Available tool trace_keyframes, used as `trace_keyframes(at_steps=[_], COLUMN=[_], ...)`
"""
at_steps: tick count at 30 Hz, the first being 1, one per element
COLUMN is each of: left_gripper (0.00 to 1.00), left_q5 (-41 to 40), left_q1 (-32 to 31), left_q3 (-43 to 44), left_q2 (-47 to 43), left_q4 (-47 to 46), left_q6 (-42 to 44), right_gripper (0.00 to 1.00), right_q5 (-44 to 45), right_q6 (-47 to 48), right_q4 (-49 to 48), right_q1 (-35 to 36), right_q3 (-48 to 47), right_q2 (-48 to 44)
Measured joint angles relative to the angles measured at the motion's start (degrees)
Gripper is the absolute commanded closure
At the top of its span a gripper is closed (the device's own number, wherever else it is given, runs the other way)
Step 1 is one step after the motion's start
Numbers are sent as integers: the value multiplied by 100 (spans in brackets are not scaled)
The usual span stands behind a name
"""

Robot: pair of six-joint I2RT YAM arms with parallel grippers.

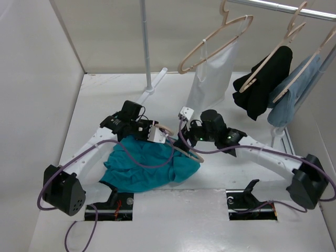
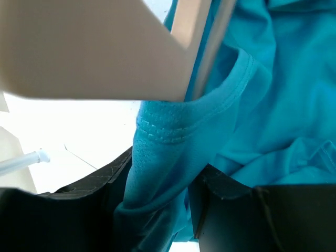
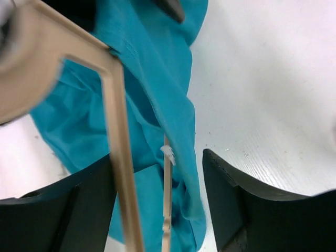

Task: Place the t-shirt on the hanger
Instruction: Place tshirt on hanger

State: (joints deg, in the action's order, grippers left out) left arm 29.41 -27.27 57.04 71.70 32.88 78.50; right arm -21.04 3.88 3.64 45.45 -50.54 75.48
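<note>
The teal t-shirt [image 1: 142, 169] lies in a crumpled heap on the bench [image 1: 210, 231], near the front, between the two arms. The left end effector [image 2: 157, 210] is pinching the t-shirt at its neck edge, with a fold of teal cloth tight between its two fingers. The wooden hanger [image 1: 185, 151] lies at the far edge of the heap, right by that pinch. One of its thin arms seems to go in behind the neck edge. The right end effector [image 3: 157, 194] is wide open. A thin arm of the hanger runs between its fingers, close to one of them, but nothing squeezes it. The hanger's long side runs from the left end effector toward the right one, slanting to the front. Both are close, but only the left one has a grip. I think the next job needs the right one to take the hanger and slide it deeper into the neck hole.
</note>
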Motion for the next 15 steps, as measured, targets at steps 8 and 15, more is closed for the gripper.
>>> trace_keyframes(at_steps=[8,15], left_gripper=[100,100], left_q5=[-57,-13], left_q1=[0,0], left_q3=[-210,-210], left_q2=[-87,-90], left_q4=[81,83], left_q6=[140,140], right_gripper=[45,47], right_q5=[588,1209], right_q6=[-444,-992], right_q4=[260,802], right_q1=[0,-109], right_q3=[643,765], right_q2=[-1928,-1502])
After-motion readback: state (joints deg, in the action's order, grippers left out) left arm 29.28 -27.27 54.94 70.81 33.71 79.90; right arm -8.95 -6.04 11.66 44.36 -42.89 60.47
